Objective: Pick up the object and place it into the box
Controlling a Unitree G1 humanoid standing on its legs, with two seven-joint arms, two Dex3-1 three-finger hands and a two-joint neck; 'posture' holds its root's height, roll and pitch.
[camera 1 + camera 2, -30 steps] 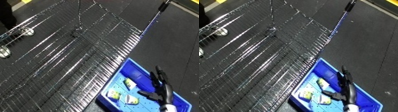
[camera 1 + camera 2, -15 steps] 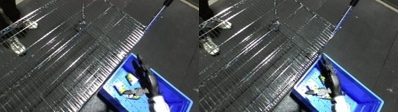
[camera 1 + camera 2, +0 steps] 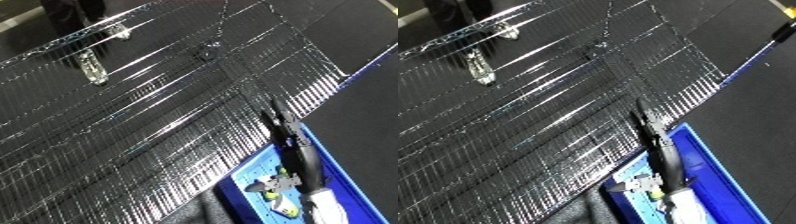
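- Down at the lower right, the blue bin (image 3: pixel 346 175) holds a few small pale and yellowish items (image 3: pixel 282 202) on its floor; they are too blurred to name, and which of them is the task's object cannot be told.
- Over that bin reaches the robot's right hand (image 3: pixel 286 125), black, its fingers held straight and close together, pointing up past the bin's top corner onto the wire surface; they curl round nothing.
- Behind the hand, its white and silver forearm (image 3: pixel 322 205) enters from the lower edge, above the bin's contents.
- A short dark and pale piece (image 3: pixel 275 184) juts sideways near the wrist, over the items; whether it is the thumb or something lying in the bin cannot be told.
- Beside the bin, touching its left wall, a large shiny wire-mesh surface (image 3: pixel 151 115) slopes across most of the view.
- At the far upper left, by the mesh, show a person's shoes, well apart from the bin.
- Right of the bin and mesh, the dark floor (image 3: pixel 753 100) runs to the edge.
- No left hand shows in either view.
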